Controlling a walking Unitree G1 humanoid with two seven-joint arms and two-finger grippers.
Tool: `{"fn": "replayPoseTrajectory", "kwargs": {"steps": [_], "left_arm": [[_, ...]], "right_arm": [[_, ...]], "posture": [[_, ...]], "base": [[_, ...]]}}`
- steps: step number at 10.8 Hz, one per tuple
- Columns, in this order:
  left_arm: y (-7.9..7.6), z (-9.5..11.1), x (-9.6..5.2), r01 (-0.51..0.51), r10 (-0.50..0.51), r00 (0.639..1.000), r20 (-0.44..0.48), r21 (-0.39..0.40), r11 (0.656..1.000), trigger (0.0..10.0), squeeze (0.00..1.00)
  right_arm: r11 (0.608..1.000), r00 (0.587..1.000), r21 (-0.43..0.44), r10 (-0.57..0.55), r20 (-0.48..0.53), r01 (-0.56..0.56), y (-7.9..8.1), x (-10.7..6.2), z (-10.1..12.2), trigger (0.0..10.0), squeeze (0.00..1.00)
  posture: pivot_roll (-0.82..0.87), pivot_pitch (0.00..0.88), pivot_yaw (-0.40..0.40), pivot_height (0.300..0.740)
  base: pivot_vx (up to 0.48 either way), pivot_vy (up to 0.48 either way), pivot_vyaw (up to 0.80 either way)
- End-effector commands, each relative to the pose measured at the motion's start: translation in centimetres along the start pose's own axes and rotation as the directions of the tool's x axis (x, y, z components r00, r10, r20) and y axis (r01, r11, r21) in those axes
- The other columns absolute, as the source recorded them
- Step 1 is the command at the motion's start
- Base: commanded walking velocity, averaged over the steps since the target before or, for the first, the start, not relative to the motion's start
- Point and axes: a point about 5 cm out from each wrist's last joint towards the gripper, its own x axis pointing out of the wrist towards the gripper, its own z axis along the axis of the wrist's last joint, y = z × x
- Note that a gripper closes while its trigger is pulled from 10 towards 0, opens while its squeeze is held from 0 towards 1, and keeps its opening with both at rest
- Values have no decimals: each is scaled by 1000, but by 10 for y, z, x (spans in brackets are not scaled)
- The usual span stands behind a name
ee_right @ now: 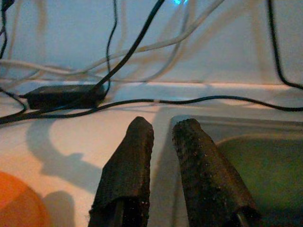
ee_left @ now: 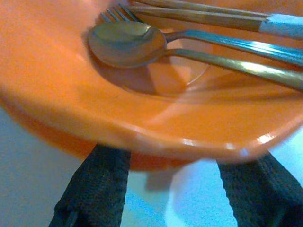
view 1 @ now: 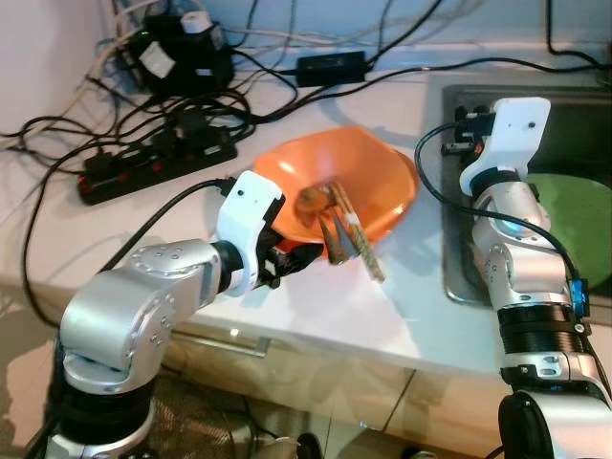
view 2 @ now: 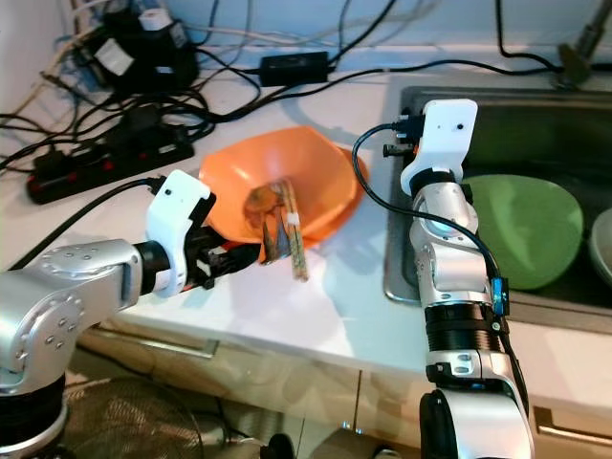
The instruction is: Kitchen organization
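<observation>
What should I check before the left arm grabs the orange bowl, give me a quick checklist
1. Left gripper at the orange bowl rim, jaws open: ok.
2. Fingers both outside the bowl, under the rim's near edge: not ok.
3. Spoon, fork and chopsticks lie loose inside, chopsticks overhanging the rim: not ok, may slide.
4. Sink has room beside the green plate: cannot tell.
5. Right gripper is off the bowl, over the sink edge: ok.

Head stereo downward; wrists close-in.
</observation>
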Motion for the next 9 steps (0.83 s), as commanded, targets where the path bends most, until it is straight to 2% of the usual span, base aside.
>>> {"fn": "replayPoseTrajectory", "kwargs": {"steps": [1,3,6,8,9], "left_arm": [[-4,0,-2,25,-25,1000,-5,7,1000,10000,0],[5,0,-6,-26,26,1000,16,21,999,10000,0],[26,-4,-26,-116,115,993,26,22,993,10000,0],[43,-9,-43,-177,176,984,19,67,982,10000,0],[64,-12,-47,-330,322,942,96,77,941,10000,0]], "right_arm": [[1000,1000,17,13,23,-13,5,3,6,10000,0],[1000,1000,21,-2,29,1,1,5,5,10000,0],[999,999,30,-28,18,28,-5,4,0,10000,0],[999,999,29,-41,14,41,-9,2,-3,10000,0],[998,999,33,-52,14,51,-12,1,-5,10000,0]], "posture": [[142,103,134,740],[151,90,123,740],[168,77,101,740],[165,69,96,740],[163,61,90,740]], "base": [[0,0,0],[0,0,0],[0,0,0],[0,0,0],[0,0,0]]}}
